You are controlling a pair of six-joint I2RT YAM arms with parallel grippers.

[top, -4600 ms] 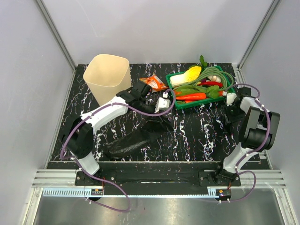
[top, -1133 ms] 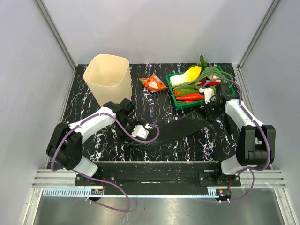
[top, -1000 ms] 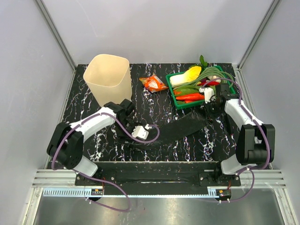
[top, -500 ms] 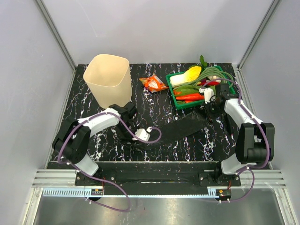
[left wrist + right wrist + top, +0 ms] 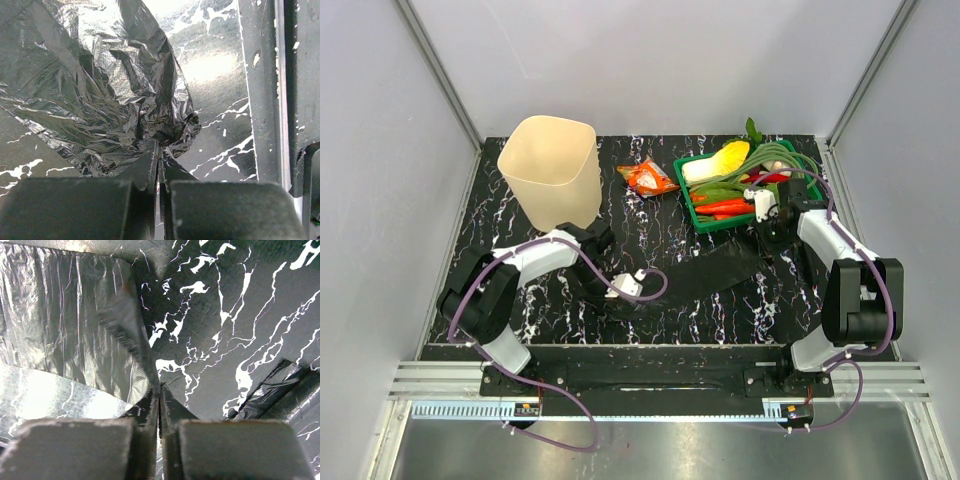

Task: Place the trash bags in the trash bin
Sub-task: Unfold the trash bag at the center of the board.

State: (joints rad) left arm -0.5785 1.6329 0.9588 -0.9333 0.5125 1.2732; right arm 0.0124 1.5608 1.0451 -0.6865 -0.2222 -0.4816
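On the black marbled table [image 5: 650, 215] (grey walls [image 5: 650, 70] around), left pincer [image 5: 159, 156] and right pincer [image 5: 159, 390] pinch the trash bag [image 5: 100, 85].

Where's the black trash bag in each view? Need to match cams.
Top external: trash bag stretched across the table centre, between the two arms.
Left wrist: crumpled, upper left and centre, pinched by the left hand.
Right wrist: flatter sheet on the left, one corner pinched by the right hand.
Shared landmark: the white-veined black tabletop, in all three.
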